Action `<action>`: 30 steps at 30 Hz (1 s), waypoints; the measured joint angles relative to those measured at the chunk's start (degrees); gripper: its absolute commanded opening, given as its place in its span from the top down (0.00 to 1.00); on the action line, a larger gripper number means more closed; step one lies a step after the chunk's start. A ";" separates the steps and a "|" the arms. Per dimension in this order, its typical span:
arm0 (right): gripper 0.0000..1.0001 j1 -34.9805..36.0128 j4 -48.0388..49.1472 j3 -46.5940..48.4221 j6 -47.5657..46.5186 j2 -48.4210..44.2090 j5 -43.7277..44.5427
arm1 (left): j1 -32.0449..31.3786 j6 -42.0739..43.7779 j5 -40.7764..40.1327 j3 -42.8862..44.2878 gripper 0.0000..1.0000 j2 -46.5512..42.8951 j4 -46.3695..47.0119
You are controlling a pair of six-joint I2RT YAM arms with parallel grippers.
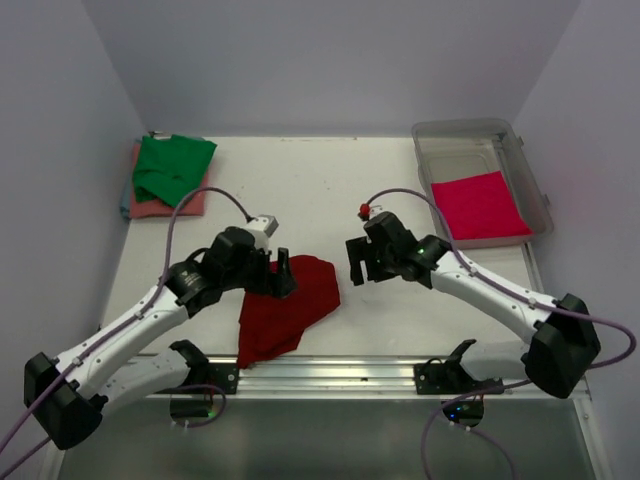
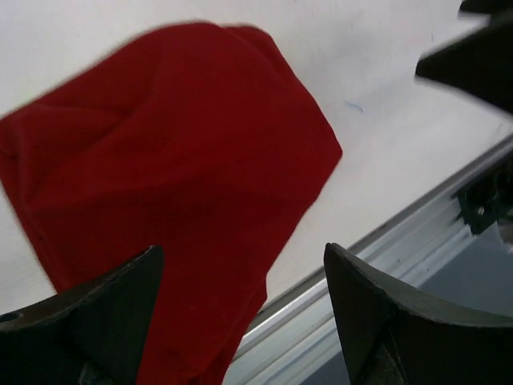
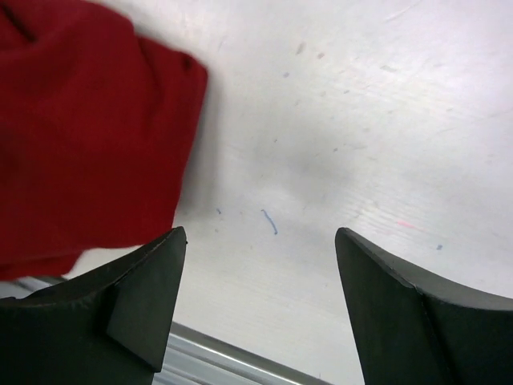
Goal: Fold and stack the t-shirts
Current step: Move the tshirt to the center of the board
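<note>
Cloth soft, light, floppy; dark red shirt (image 1: 290, 305) by the near edge of the table (image 1: 330, 190) wants a corner pinch; left claw (image 1: 283, 273), right claw (image 1: 356, 262) gape empty.

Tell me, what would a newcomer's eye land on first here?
First, the dark red t-shirt, lying rumpled at the near middle of the table. The left gripper hangs open above it, and the right gripper hangs open over bare surface beside it. Next come the other colours: a green shirt on a salmon pink shirt in the far left corner, and a bright pinkish-red shirt in the clear tub at far right.
</note>
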 measured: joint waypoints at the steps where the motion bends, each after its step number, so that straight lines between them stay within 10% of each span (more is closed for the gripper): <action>1: 0.20 -0.26 -0.57 0.31 0.79 -2.01 1.90 | -2.27 0.07 -0.31 -0.02 0.16 1.79 -0.28; 10: 0.20 -3.50 -4.92 2.12 3.06 -9.25 9.46 | -28.63 1.01 -9.70 4.24 0.14 26.27 -1.68; 24: 0.20 -6.08 -7.02 0.61 2.73 -17.14 9.44 | -31.15 1.46 -30.64 13.92 0.13 44.68 -6.60; 27: 0.20 -6.73 -7.50 0.33 2.47 -17.99 9.44 | -31.23 1.40 -32.30 14.47 0.28 45.55 -6.47; 30: 0.21 -7.50 -7.82 0.17 2.32 -18.95 9.44 | -31.06 1.57 -33.79 14.45 0.70 46.80 -5.90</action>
